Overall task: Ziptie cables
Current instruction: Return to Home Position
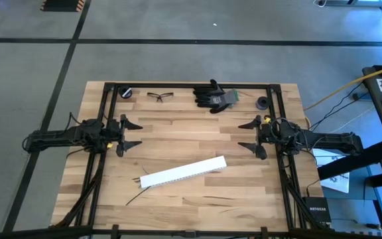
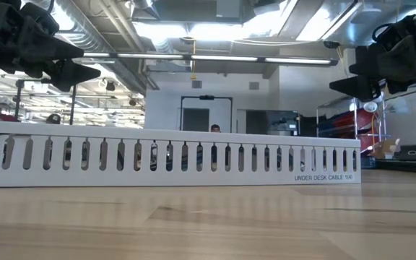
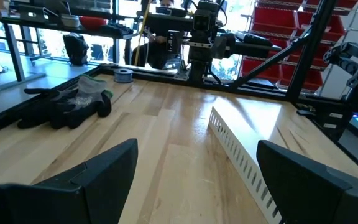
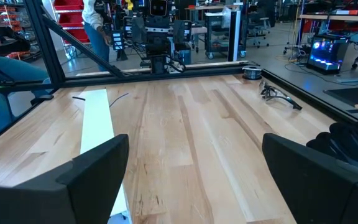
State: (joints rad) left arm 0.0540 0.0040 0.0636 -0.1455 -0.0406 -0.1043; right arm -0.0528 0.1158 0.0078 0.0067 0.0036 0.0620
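From above, the white rail (image 1: 183,172) looks like a smooth, flat strip lying slanted on the wooden table (image 1: 178,219), but the low view shows its side is full of thin upright slots. Only a thin dark bit of the cables (image 1: 134,197) shows, poking out at the rail's left end. The left gripper (image 1: 140,134) and right gripper (image 1: 241,136) hang at the table's two sides, well apart from the rail, facing each other with jaws wide apart.
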